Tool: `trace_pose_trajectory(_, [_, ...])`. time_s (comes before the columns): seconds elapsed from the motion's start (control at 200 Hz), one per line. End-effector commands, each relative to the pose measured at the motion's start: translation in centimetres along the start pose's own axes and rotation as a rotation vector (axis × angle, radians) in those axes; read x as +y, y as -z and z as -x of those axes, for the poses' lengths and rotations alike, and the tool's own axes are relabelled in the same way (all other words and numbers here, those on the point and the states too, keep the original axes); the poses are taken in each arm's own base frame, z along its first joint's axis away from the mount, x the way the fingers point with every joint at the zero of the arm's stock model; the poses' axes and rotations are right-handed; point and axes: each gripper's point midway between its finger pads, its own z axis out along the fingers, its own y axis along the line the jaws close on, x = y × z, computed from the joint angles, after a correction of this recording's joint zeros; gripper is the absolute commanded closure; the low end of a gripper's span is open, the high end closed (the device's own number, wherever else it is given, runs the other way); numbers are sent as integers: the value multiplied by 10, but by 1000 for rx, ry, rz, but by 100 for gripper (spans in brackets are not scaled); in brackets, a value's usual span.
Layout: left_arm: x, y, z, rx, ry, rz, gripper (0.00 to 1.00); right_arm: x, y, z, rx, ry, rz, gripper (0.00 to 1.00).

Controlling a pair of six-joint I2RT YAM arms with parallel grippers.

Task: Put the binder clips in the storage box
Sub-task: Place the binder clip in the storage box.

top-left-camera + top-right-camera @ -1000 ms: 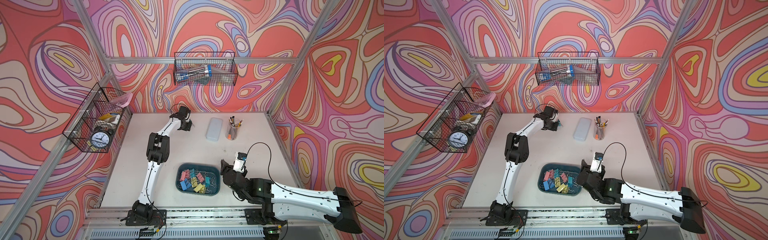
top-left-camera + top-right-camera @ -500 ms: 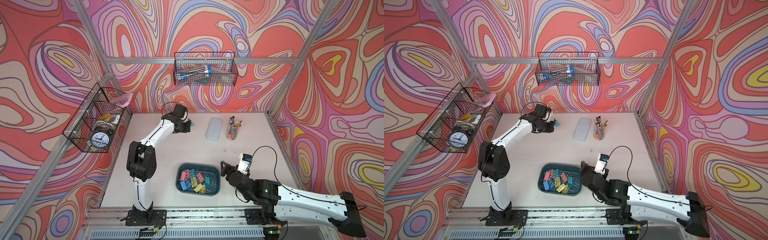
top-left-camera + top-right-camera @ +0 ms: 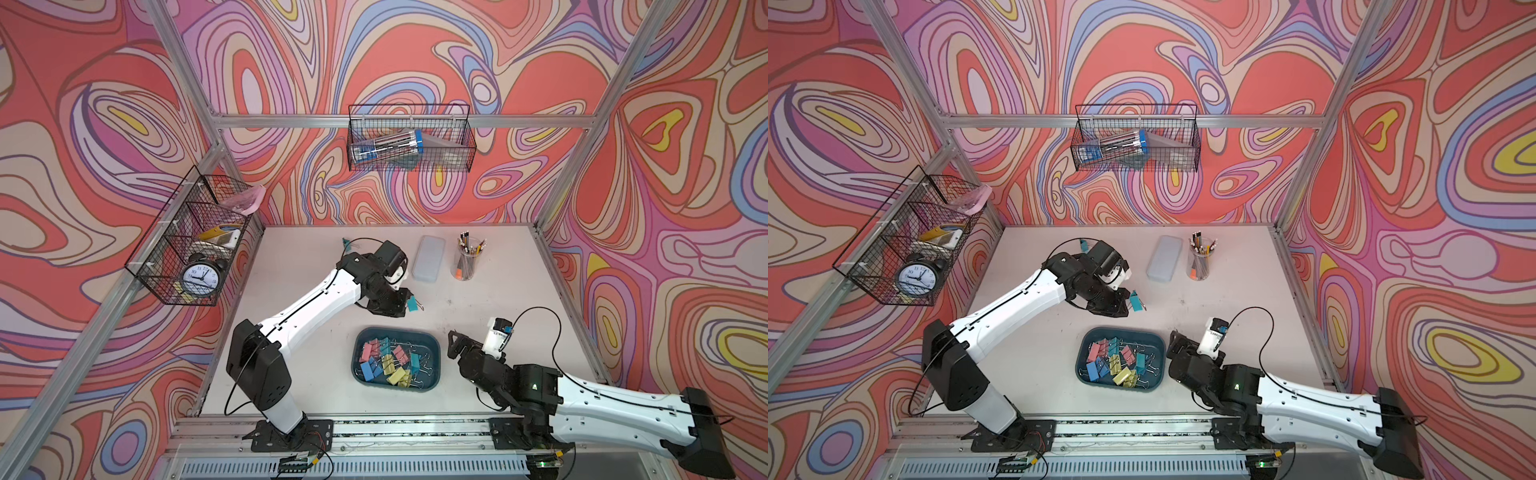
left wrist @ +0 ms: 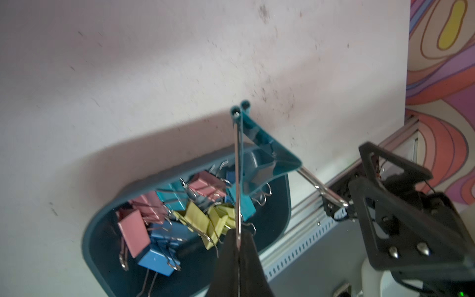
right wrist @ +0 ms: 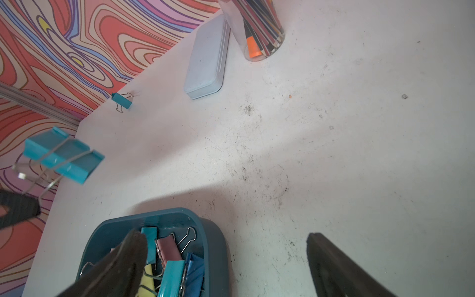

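Your scuffed white tabletop sits inside swirl-patterned walls. Your left end effector is clamped on a wire handle of a teal binder clip, held aloft just behind the storage box (the other binder clips lie piled inside); a stray teal clip lies near the back wall. Your right end effector gapes wide beside the box, holding nothing.
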Motion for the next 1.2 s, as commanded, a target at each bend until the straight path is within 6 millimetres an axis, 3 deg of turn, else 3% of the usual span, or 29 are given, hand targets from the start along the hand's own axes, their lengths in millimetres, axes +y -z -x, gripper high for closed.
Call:
trace_pose_trajectory(0.0, [-8, 14, -50, 116, 72, -60, 100, -6, -1, -1, 0, -25, -16, 2])
trace_pose_trajectory(0.17, [-1, 1, -107, 264, 77, -38, 100, -7, -5, -5, 7, -22, -29, 2])
trace_pose_trajectory(0.356, [11, -26, -122, 306, 110, -45, 100, -3, -9, -12, 24, -16, -33, 2])
trace_pose_trajectory(0.696, [24, -55, -108, 290, 91, 5, 100, -7, -8, -14, 48, -8, -57, 2])
trace_pose_trajectory(0.781, [25, -57, -102, 267, 83, 21, 91, -7, -7, -14, 50, -16, -52, 2])
trace_pose_trajectory(0.886, [24, -51, -90, 211, 57, 37, 84, -5, -5, -11, 51, -10, -50, 2])
trace_pose_trajectory(1.032, [27, -34, -68, 106, -3, 99, 64, 1, -3, -4, 31, 34, -60, 2])
trace_pose_trajectory(1.197, [35, 0, -32, -53, -100, 227, 56, 9, 0, 15, -41, 98, -90, 2])
